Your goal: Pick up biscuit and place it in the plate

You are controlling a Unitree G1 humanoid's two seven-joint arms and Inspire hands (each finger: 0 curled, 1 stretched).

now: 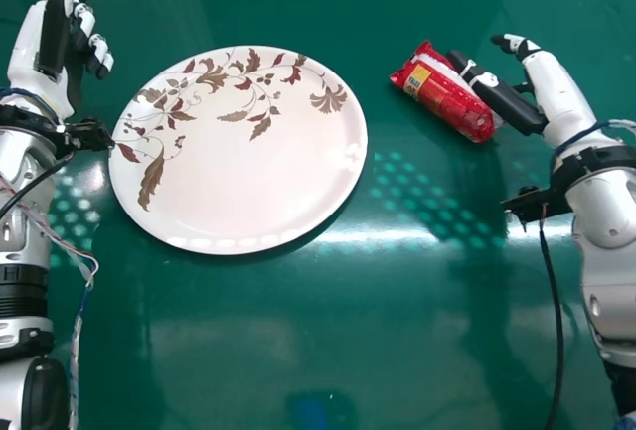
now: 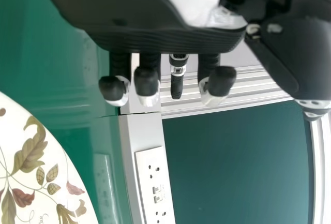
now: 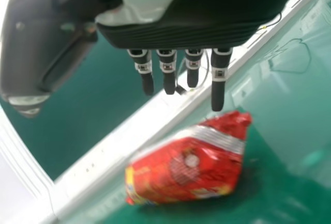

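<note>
The right hand (image 1: 509,102) is released, its fingers straight. Just to its left, on the green table (image 1: 248,351), lies the red biscuit packet (image 1: 453,102), its long axis slanting from far left to near right, almost parallel with the thumb. The round white leaf-patterned plate (image 1: 248,172) is farther left, beside the left hand (image 1: 54,38).

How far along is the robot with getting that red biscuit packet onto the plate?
Early on, it seems. The right hand is already close to the red biscuit packet, its fingers straight. Nothing is in hand; the packet lies on the green table. Still to do: grasp it, lift it and set it on the leaf-patterned plate, which holds nothing.
</note>
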